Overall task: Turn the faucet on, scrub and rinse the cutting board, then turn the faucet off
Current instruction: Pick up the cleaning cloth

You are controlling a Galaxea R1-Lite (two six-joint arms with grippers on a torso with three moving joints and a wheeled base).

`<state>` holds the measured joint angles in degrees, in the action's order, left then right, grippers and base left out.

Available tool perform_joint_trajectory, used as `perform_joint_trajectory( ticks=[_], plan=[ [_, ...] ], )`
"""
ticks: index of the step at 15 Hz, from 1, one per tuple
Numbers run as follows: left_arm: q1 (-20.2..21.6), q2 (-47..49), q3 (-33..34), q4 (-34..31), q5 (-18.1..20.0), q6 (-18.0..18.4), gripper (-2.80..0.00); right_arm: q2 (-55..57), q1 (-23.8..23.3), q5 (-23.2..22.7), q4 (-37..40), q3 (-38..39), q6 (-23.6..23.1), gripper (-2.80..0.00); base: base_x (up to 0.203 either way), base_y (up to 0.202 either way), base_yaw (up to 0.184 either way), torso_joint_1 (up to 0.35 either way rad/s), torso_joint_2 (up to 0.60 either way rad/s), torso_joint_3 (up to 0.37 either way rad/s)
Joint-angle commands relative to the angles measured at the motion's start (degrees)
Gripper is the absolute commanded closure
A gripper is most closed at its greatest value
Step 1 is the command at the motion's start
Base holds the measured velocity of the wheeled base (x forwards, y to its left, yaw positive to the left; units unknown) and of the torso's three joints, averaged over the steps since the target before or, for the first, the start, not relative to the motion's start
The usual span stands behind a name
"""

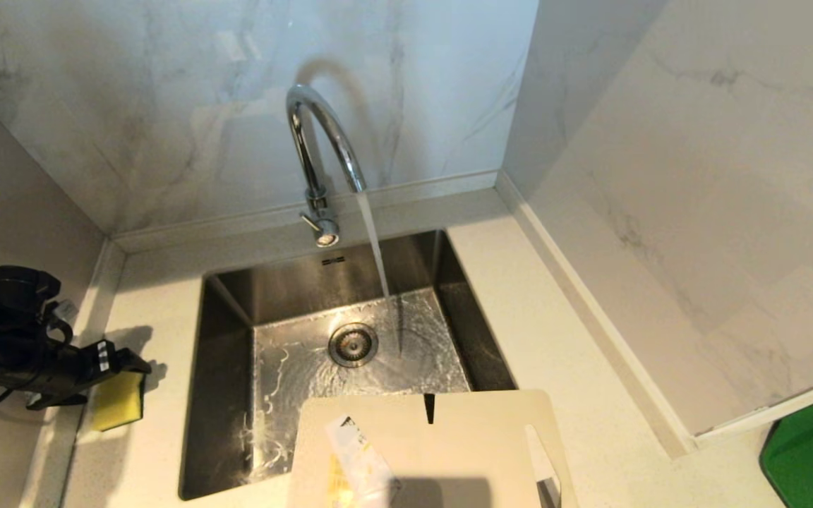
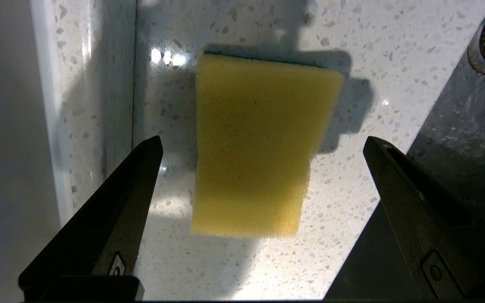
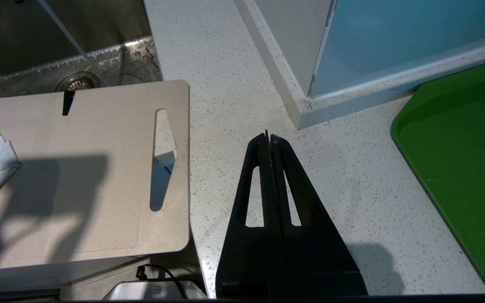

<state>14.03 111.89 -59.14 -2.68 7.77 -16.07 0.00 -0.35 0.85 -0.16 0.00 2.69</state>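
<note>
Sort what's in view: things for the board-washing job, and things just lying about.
For the job: faucet, running; cutting board over the sink's front edge; sponge beneath the open left gripper.
Lying about: green tray; right gripper, parked shut.

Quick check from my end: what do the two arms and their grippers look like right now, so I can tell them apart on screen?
Both are matte black. The left gripper has two long wedge-shaped fingers, each with a small inset screw plate near its base. In the head view, the left arm is a bulky black housing with a looping black cable and a small white striped marking. The right gripper has tapered fingers with long triangular cutouts.
</note>
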Motion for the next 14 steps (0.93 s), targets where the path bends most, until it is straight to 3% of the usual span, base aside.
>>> perform_joint_trajectory(
  ticks=[1, 14],
  plan=[
    [0.03, 1.29, 0.16, 1.31, 0.06, -0.25, -2.80, -0.09, 0.00, 0.03, -0.02, 0.09, 0.03, 0.00, 0.000, 0.000, 0.000, 0.000, 0.00, 0.000],
    [-0.06, 3.07, 0.69, 5.57, 0.06, -0.55, -2.80, -0.07, 0.00, 0.03, -0.02, 0.09, 0.03, 0.00, 0.000, 0.000, 0.000, 0.000, 0.00, 0.000]
  ],
)
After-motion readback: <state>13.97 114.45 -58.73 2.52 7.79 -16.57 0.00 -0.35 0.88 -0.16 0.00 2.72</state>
